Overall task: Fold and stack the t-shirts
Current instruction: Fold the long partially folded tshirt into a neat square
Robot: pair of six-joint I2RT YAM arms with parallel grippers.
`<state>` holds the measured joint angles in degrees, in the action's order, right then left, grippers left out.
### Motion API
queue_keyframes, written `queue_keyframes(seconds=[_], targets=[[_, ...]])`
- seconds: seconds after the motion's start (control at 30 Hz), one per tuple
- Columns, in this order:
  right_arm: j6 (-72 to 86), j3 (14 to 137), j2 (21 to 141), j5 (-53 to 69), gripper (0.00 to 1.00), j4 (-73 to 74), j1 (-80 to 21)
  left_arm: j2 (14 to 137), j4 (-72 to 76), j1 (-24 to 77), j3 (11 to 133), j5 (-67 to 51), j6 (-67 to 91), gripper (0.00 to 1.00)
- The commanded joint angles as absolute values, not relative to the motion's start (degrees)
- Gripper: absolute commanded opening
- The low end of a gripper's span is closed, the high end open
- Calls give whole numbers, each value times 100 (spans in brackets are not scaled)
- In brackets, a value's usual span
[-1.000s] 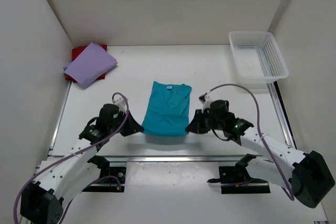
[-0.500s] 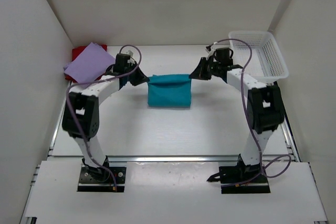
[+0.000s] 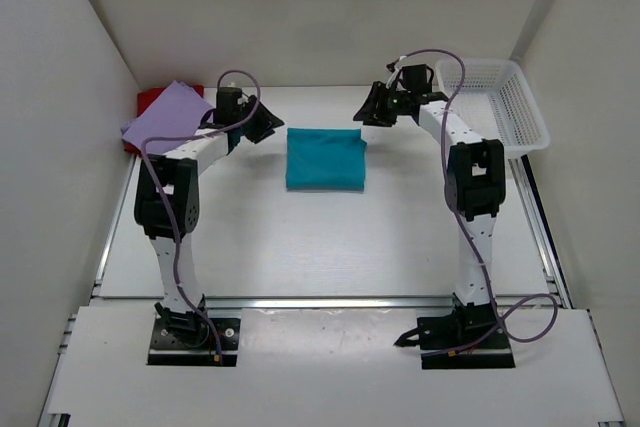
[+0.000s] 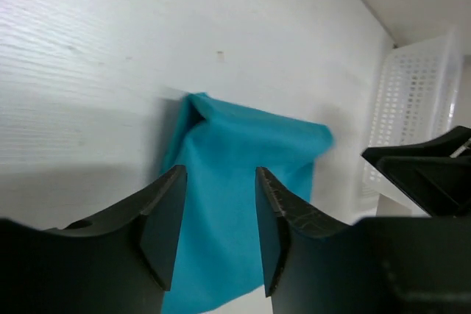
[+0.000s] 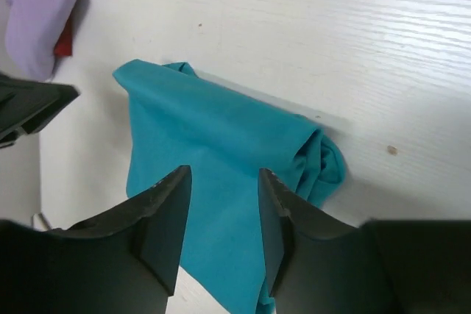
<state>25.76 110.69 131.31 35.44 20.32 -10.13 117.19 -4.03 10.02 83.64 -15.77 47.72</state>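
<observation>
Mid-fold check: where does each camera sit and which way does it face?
Top external: above, behind the robot, looking down on the table; left arm, right arm whole, left claw, right claw open.
Left wrist: on left arm, facing teal shirt and basket; own fingers show.
Right wrist: on right arm, facing that shirt, lavender shirt beyond; own fingers show.
Shared: teal shirt.

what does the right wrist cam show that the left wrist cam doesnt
Only the right wrist view shows the lavender shirt lying over the red shirt, at its top left corner. Only the left wrist view shows the white mesh basket, at its right edge. Both show the folded teal shirt lying on the white table, seen past that camera's own fingers: the left gripper and the right gripper are each open with nothing held.
</observation>
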Motion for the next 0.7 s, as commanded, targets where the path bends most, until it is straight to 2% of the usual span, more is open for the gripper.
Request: queue_keyframes(seconds=[0.0, 0.07, 0.1, 0.17, 0.2, 0.33, 0.53, 0.67], targets=[[2145, 10893, 12360, 2771, 41, 2443, -1195, 10838, 97, 1484, 8079, -1626, 4729, 52], [2135, 10000, 11788, 2435, 36, 1962, -1405, 10662, 289, 1757, 7693, -1678, 4641, 51], [2231, 9315, 11429, 2487, 27, 1499, -1485, 10644, 455, 1923, 7403, -1583, 4649, 50], [2381, 8388, 11146, 2644, 18, 829, -1529, 10643, 675, 2143, 6849, -1399, 4632, 50], [2451, 8237, 11145, 2785, 13, 704, -1599, 10722, 703, 2179, 6768, -1380, 4658, 49], [2330, 7841, 11504, 2972, 0, 677, -1792, 11030, 800, 2180, 6145, -1459, 4676, 45], [2558, 6287, 11330, 3049, 0, -254, -1837, 10680, 1589, 2293, 4636, -1678, 4921, 43], [2540, 5013, 10541, 3041, 0, -544, -2092, 9882, 1793, 2539, 3711, -1907, 4983, 44]])
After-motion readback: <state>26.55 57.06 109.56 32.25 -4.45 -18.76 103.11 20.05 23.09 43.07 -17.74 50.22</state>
